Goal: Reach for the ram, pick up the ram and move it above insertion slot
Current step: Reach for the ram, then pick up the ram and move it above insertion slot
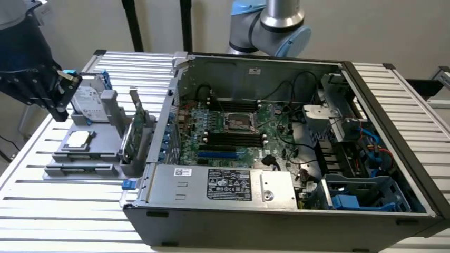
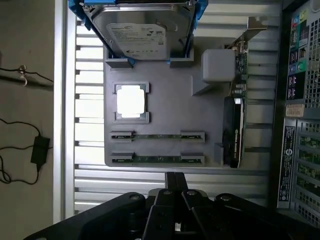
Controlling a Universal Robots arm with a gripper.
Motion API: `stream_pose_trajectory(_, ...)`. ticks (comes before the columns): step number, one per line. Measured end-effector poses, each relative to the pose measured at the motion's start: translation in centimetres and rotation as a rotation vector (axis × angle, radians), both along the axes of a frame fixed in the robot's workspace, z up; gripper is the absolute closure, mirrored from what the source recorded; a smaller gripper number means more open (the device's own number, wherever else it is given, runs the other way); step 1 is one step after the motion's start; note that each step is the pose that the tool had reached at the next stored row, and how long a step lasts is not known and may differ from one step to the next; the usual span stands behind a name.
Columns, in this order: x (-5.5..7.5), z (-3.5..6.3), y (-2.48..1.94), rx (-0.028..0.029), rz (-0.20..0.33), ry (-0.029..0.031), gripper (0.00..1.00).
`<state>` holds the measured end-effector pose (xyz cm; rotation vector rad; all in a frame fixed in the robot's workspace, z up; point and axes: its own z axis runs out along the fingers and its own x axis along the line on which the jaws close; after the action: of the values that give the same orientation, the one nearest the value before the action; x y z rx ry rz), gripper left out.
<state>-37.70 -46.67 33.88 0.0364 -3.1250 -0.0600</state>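
Two ram sticks, thin green strips, lie in parallel holders point(image 2: 157, 136) point(image 2: 157, 159) on the grey fixture tray point(image 2: 170, 110). In the exterior view the nearer ram point(image 1: 79, 169) sits at the tray's front edge. My black gripper point(image 1: 60, 108) hangs above the tray's front side, away from the hard drive, well above the ram. In the wrist view the gripper point(image 2: 175, 181) has its fingertips pressed together and holds nothing. The black memory slots point(image 1: 235, 138) lie on the motherboard inside the open computer case.
On the tray also stand a silver hard drive point(image 2: 142, 35) in blue clips, a square processor point(image 2: 131, 102) and an upright green expansion card point(image 2: 235, 115). The open case point(image 1: 393, 132) with its power supply point(image 1: 225, 184) sits to the exterior view's right on the slatted table point(image 1: 63, 211).
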Motion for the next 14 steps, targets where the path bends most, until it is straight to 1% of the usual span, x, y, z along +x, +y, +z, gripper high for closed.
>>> stream_pose_trajectory(1,0.00,-0.05,0.00,-0.0001,0.012,-0.0001,0.89)
stream_pose_trajectory(14,0.00,-0.45,-0.01,-0.0001,0.249,0.0000,0.89)
